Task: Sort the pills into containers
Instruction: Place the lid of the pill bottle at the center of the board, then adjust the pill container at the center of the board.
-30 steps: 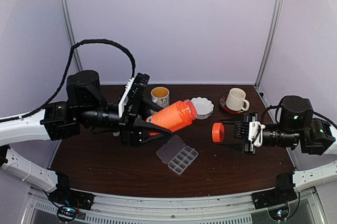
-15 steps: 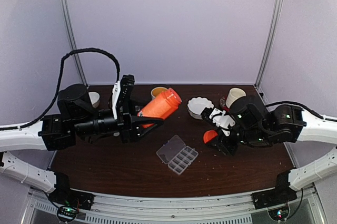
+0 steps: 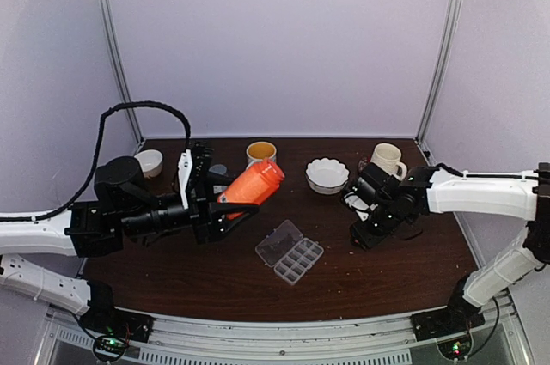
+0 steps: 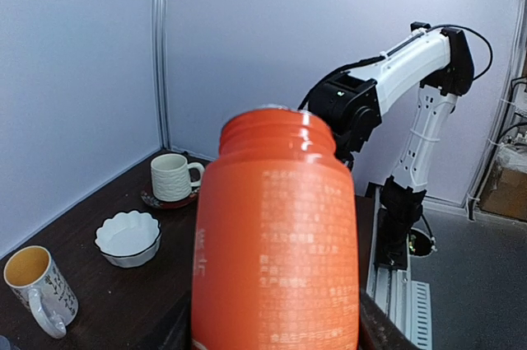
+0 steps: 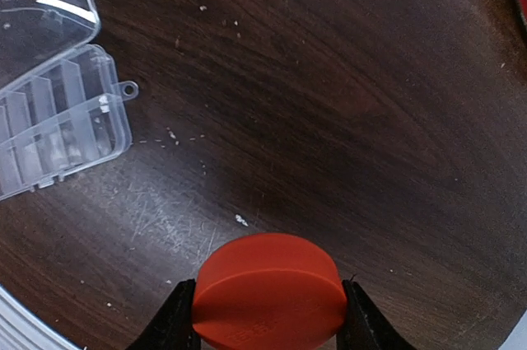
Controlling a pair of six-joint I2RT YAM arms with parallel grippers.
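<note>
My left gripper [image 3: 227,205] is shut on an orange bottle [image 3: 253,183] with no cap, held tilted above the table's left half. In the left wrist view the bottle [image 4: 276,251] fills the middle, its open mouth pointing away from me. My right gripper [image 5: 268,305] is shut on the orange cap [image 5: 268,284], low over the table to the right of the clear pill box [image 3: 292,253]. The box's lid lies open, and its containers [image 5: 58,119] show at the right wrist view's left edge. Tiny pale specks [image 5: 241,220] lie on the wood; no whole pills show.
Along the back stand a mug with a yellow inside [image 3: 261,153], a white scalloped bowl [image 3: 327,174], a white mug on a saucer [image 3: 386,159] and a small white cup [image 3: 149,161] at far left. The right arm [image 3: 481,189] reaches in from the right.
The left arm has drawn back to the left and lower with the bottle. The right arm has swung inward and down, bringing the cap close over the table.
</note>
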